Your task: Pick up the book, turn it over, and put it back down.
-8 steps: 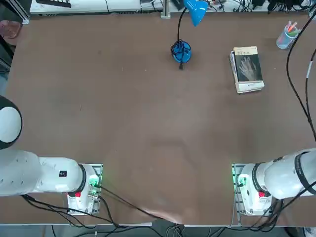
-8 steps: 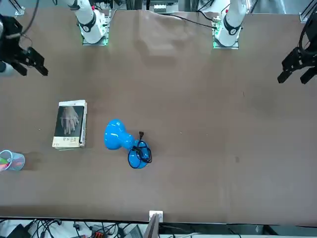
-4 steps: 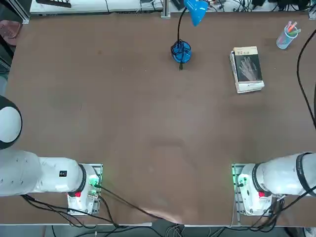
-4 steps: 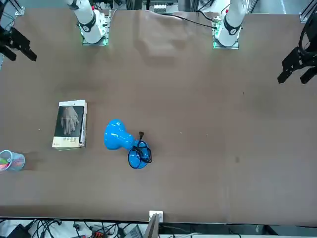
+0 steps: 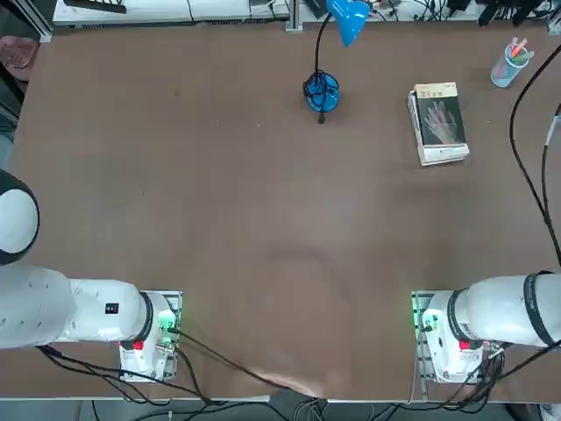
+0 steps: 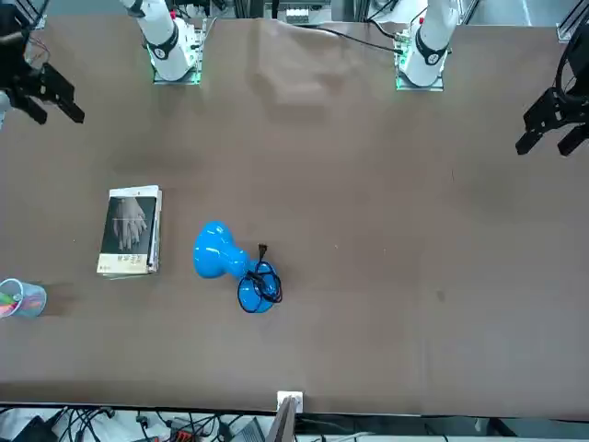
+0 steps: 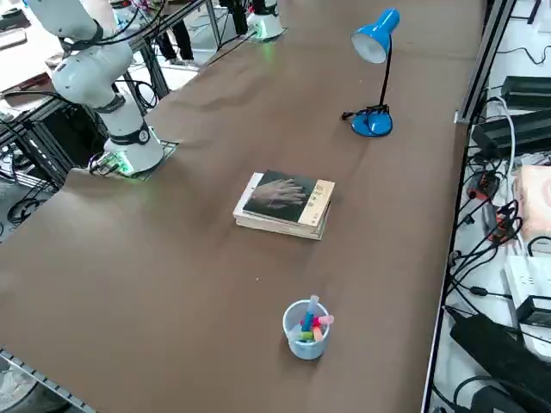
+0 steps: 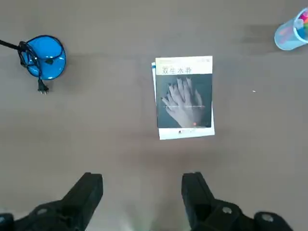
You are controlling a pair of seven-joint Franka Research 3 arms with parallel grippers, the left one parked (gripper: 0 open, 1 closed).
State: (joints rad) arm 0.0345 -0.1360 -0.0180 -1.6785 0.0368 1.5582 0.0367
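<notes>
Brown table [image 5: 263, 202] with two stacked books, one lamp [image 7: 373, 120], one cup [image 7: 307, 337]; one right gripper [image 8: 142, 185] above, fingers apart.

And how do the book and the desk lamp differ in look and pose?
The book lies flat, while the lamp stands upright. The book is a rectangular block with a dark hand picture on its cover; the lamp is plain glossy blue with a rounded base and a flared head. The book rests on another book, the lamp on the brown table.
</notes>
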